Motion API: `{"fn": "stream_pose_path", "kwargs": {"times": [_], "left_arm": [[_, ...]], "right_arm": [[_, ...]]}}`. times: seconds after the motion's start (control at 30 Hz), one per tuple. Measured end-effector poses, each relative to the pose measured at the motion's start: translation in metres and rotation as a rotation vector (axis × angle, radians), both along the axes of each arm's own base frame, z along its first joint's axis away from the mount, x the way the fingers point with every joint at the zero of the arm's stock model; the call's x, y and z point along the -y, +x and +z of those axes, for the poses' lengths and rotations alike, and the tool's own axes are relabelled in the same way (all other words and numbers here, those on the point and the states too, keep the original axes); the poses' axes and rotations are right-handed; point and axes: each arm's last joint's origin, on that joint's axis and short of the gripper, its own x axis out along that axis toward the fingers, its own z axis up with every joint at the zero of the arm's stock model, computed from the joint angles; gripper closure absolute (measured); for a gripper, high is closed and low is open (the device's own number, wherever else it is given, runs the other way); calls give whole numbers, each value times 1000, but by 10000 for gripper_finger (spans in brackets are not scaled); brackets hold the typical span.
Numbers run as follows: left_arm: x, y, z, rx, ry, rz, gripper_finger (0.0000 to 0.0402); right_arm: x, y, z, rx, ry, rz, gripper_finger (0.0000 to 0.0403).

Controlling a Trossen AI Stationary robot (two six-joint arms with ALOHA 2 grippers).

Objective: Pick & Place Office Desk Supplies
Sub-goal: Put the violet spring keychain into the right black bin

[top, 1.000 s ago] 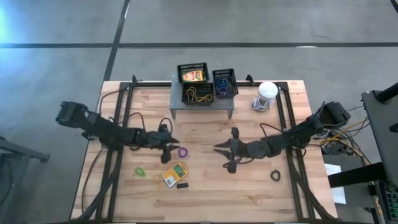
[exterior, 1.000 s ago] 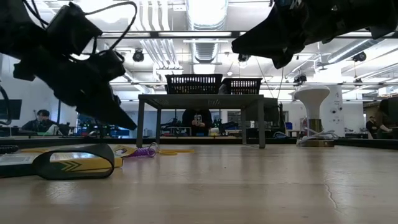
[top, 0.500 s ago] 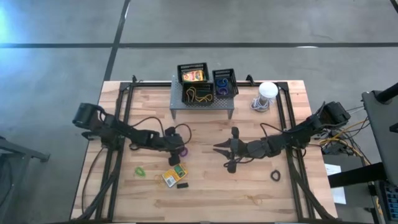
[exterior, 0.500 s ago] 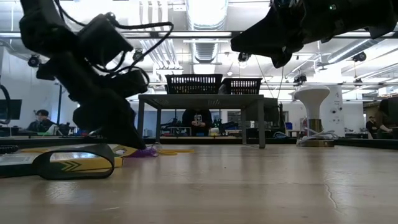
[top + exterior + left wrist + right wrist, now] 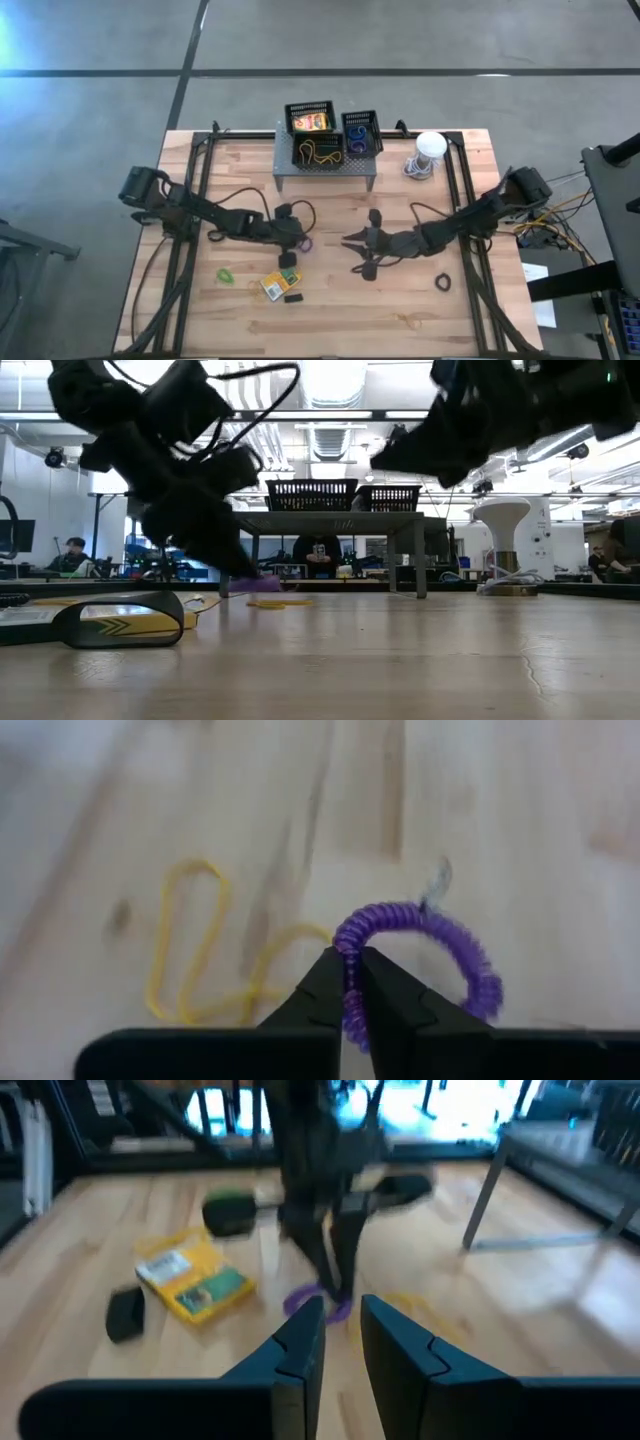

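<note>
Green band (image 5: 225,272) and crayon box (image 5: 279,281) lie loose on the desk (image 5: 400,300), still unsorted. Left gripper (image 5: 350,978) pinches the purple band (image 5: 440,935) at mid-desk. Baskets (image 5: 330,135) on the shelf (image 5: 325,168) already hold supplies. Right gripper (image 5: 340,1320) hovers, narrowly parted and empty; black band (image 5: 443,283) waits. The left wrist view shows the pinch and a yellow band (image 5: 200,950).

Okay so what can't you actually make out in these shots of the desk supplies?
- High view: the purple rubber band is partly covered by the left gripper.
- Low view: the crayon box is half hidden behind a black band close to the camera.
- Right wrist view: the tiny black block is blurred, its shape unclear.
- High view: the basket contents are too small to identify.
</note>
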Motion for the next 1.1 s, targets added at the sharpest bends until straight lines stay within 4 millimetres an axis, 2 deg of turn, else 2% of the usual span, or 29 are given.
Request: {"fn": "stream_pose_path", "kwargs": {"times": [0.2, 0.37, 0.57, 0.73, 0.9, 1.1], "left_arm": [[6, 18, 23, 143, 71, 72, 378], [13, 26, 36, 201, 181, 93, 378], [26, 28, 43, 227, 267, 60, 378], [35, 28, 47, 244, 331, 58, 378], [39, 30, 51, 261, 341, 59, 378], [39, 29, 52, 260, 347, 67, 378]], "right_arm": [[4, 14, -35, 14, 134, -69, 339], [13, 24, -47, 118, 223, -114, 319], [21, 30, -47, 208, 248, -135, 268], [19, 38, -44, 217, 259, -100, 237], [15, 50, -38, 187, 235, -6, 230], [12, 61, -34, 118, 169, -4, 243]]}}
